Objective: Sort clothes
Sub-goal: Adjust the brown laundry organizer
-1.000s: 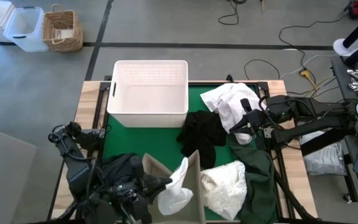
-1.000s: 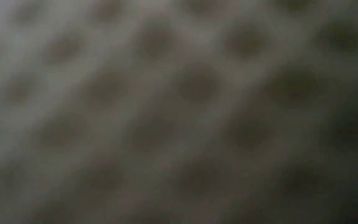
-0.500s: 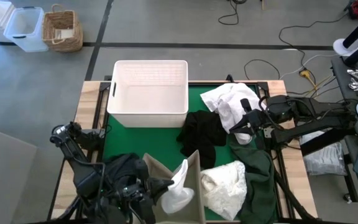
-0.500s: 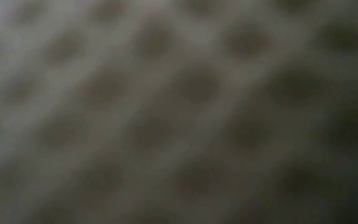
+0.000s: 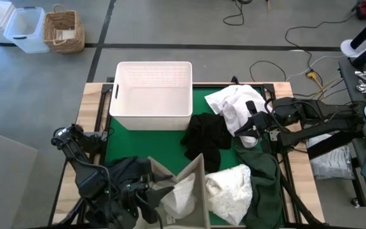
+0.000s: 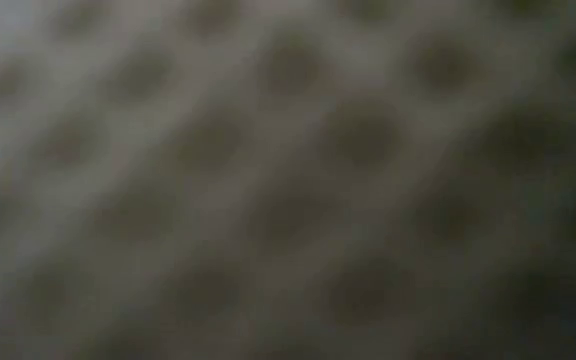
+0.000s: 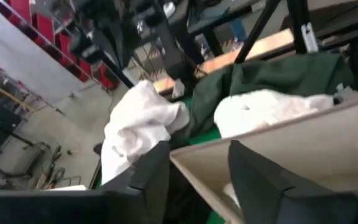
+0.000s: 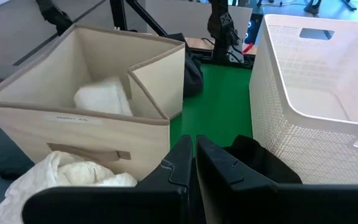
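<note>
A beige fabric box stands at the table's near edge, with a white garment lying crumpled inside it. My left gripper hovers open at the box's left wall, and the rim runs between its fingers. A dark garment lies left of the box. On the green mat lie a black garment, a white one, a dark green one and another white one. My right gripper waits shut over the right-hand pile.
A white plastic basket stands at the table's far side and shows beside my right gripper as a perforated wall. A blurred mesh pattern fills the low view. Bins and a wicker basket stand on the floor beyond.
My left gripper has sunk a little, rolled, and opened, letting go of the white garment. The garment, which hung from the fingers over the box's wall, has dropped and now lies crumpled inside the box.
</note>
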Robot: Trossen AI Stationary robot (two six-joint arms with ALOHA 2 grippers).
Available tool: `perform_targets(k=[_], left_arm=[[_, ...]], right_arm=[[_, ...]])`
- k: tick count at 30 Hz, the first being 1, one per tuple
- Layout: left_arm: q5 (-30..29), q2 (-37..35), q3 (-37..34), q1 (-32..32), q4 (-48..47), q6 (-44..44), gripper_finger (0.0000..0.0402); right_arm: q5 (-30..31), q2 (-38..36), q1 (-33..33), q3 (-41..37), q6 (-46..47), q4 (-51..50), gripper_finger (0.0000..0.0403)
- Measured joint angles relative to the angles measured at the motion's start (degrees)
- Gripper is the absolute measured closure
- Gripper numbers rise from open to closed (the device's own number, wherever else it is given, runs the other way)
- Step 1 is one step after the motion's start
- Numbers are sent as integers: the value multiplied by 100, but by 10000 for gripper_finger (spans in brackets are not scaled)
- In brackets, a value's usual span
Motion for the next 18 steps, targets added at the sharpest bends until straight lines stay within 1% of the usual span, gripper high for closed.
perform_targets(k=[2,5,11,15,18], left_arm=[[128,0,0,-2,-276,-107,230],[542,0,-1,-7,-620,-252,213],[602,0,-15,-4,-909,-464,208],[809,-7,-21,6,-1474,-730,216],[866,-7,-92,10,-1814,-1007,250]], right_arm=[[-1,0,0,0,7,18,390],[-1,0,1,0,3,18,390],[1,0,1,-1,12,18,390],[1,0,0,-1,12,18,390],[1,0,1,-2,12,18,390]])
